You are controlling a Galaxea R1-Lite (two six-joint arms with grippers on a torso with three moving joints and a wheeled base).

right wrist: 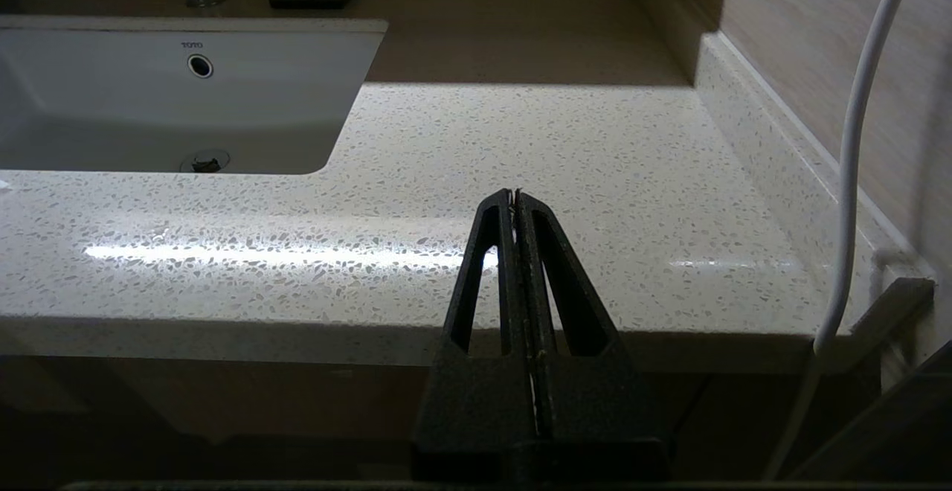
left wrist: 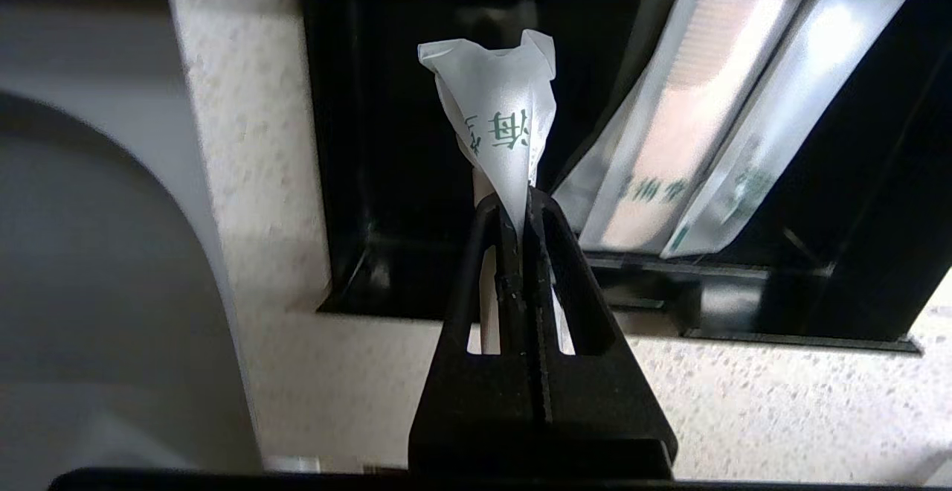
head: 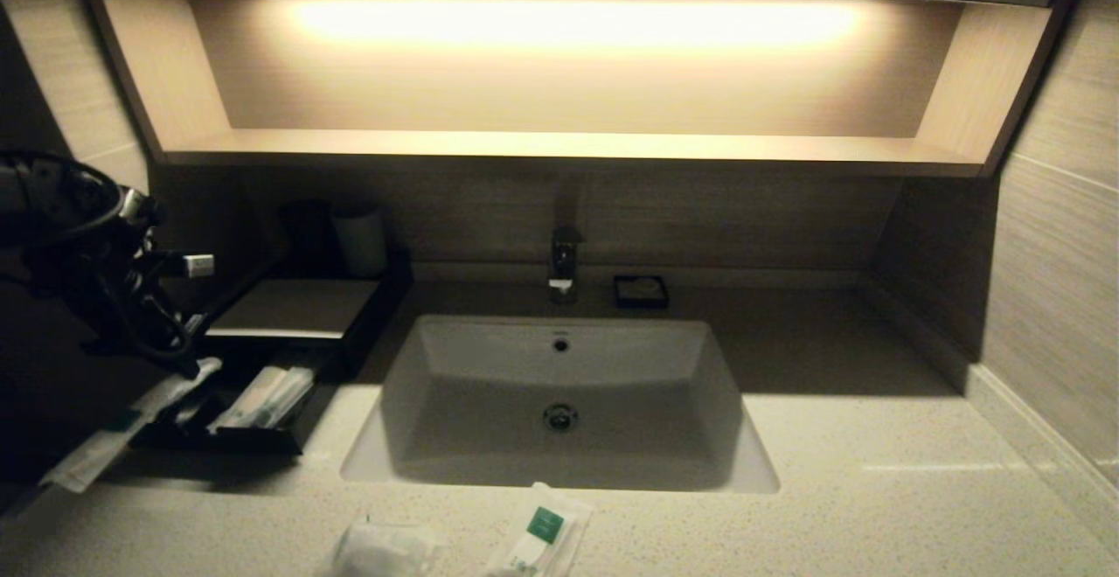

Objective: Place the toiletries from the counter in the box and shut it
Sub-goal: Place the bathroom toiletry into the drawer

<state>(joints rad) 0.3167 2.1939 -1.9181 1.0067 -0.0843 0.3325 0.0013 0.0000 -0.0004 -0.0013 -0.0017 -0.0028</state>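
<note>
My left gripper [head: 191, 360] [left wrist: 518, 204] is shut on one end of the long thin packet [head: 114, 437] [left wrist: 498, 119], which hangs slanting down past the left side of the box's open drawer tray [head: 227, 443] [left wrist: 387, 178]. Two packets [head: 267, 398] [left wrist: 706, 141] lie side by side in the tray. The box [head: 297, 306] stands at the counter's back left. A shorter packet with a green label [head: 544, 533] and a small puffy packet [head: 385, 551] lie on the counter [head: 874, 472] in front of the sink. My right gripper [right wrist: 515, 195] is shut and holds nothing, at the counter's front right edge.
The white sink basin [head: 664, 402] fills the middle of the counter, with a faucet [head: 564, 262] and a small black soap dish [head: 641, 291] behind it. Two cups [head: 358, 240] stand behind the box. A lit wooden shelf [head: 568, 144] hangs above. A wall [head: 1049, 297] closes the right side.
</note>
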